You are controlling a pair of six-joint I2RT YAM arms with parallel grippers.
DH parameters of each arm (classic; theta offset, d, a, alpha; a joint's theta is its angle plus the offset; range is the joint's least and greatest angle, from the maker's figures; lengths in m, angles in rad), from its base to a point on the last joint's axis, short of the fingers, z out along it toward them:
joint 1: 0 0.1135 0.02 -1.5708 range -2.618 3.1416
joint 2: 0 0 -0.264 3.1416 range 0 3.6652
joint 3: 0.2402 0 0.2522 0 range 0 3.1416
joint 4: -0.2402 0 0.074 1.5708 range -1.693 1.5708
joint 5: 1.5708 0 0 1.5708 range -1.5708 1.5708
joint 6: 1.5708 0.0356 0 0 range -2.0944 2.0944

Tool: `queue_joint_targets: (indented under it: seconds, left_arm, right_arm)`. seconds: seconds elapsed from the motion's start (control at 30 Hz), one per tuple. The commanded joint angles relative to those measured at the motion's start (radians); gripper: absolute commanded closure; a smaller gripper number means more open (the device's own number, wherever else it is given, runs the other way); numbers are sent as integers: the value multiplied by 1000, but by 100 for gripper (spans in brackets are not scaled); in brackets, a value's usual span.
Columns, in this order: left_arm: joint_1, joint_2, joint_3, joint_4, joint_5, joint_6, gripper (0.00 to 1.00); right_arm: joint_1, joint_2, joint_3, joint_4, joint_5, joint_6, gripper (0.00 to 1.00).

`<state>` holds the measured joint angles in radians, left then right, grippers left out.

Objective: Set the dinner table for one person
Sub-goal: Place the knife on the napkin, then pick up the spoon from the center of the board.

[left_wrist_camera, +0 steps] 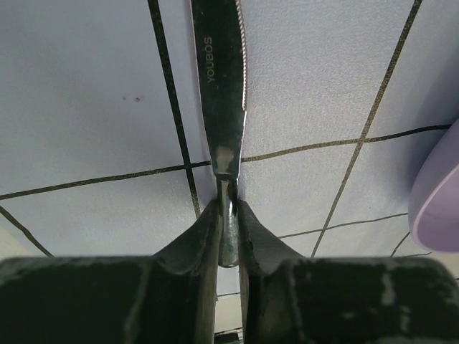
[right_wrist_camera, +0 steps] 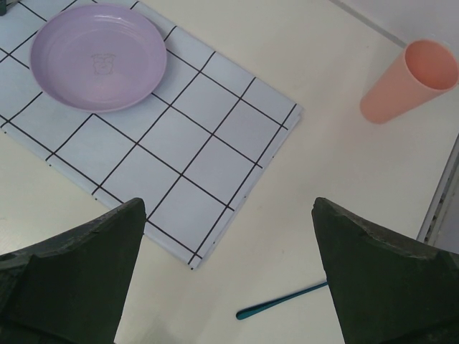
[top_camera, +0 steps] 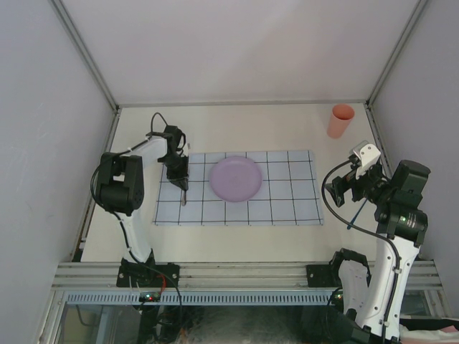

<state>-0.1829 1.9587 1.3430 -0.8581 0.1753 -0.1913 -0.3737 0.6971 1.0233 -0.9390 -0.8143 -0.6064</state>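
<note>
Risk: if L gripper (left_wrist_camera: 228, 218) lifts w/ a finger dragging the handle, knife (left_wrist_camera: 222, 86) skews or slides toward plate (top_camera: 235, 178). Jaws hug the handle both sides; can't tell if pinching or freed. Knife lies flat nr cloth's (top_camera: 287, 201) left edge, apart from plate. L arm reaches fwd, wrist pitched down. R gripper (right_wrist_camera: 229, 208) spread wide, empty, above dinner table (top_camera: 237, 122) nr its right edge; cup (top_camera: 341, 120) at far-right corner.
</note>
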Motion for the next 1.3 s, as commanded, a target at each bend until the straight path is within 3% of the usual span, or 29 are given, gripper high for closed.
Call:
queue_joint_targets:
  seconds: [0.0,0.23,0.53,0.8,0.97,1.03,1.17,1.27]
  left_arm:
    - [-1,-20,47,-4,-21,9,77]
    - [0,-31,71,-30,-40,16,69]
    - [-1,-84,145,-92,-89,57,68]
    - [-1,-345,190,4,-337,163,68]
    - [4,-465,143,190,-507,260,68]
    - [6,-477,143,243,-527,316,60]
    - [6,-427,252,211,-613,351,27]
    - [12,-393,349,132,-548,392,24]
  right_arm:
    - [-4,-11,-5,13,-17,-10,0]
    - [-1,-16,-11,17,-20,-10,0]
    - [7,-26,-33,37,-27,-5,0]
    - [58,-15,-158,308,100,212,0]
    - [170,115,-233,431,237,339,0]
    - [209,194,-244,483,294,376,0]
    - [228,348,-237,573,411,423,0]
    - [187,451,-173,573,409,503,0]
